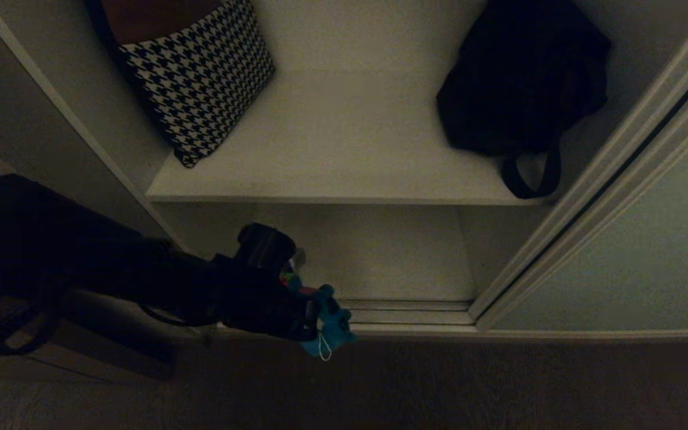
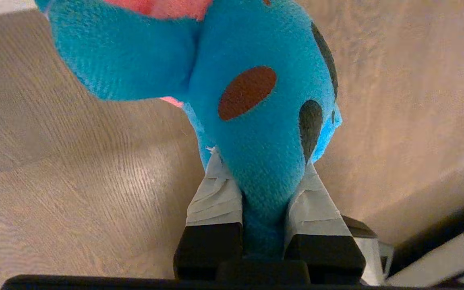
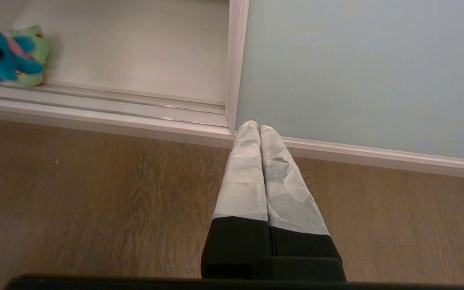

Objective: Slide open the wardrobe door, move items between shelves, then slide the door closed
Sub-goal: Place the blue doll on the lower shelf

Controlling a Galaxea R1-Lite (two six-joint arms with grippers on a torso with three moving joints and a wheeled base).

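While my left claw (image 2: pixel 262 193) clamps the soft blue plush toy (image 2: pixel 256 121) above the wood floor (image 2: pixel 54 181), just before the wardrobe's near track, the green plush frog (image 3: pixel 34 52) sits on the white bottom board (image 3: pixel 135 48) at its left. On the upper white shelf (image 1: pixel 344 149), a houndstooth cushion (image 1: pixel 200 77) leans far left and a black strapped bag (image 1: pixel 523 83) slumps right. The pale grey-green sliding door (image 1: pixel 648 263) stands open at right. My right claw (image 3: pixel 258 127) rests pressed together before it.

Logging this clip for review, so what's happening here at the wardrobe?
The wardrobe stands open, its sliding door pushed aside to the right. The left pincer is clamped on the blue plush toy, holding it over the wooden floor just outside the wardrobe. The green frog sits on the bottom board. The upper shelf holds a houndstooth cushion and black bag. The right pincer is shut, empty, low near the floor.
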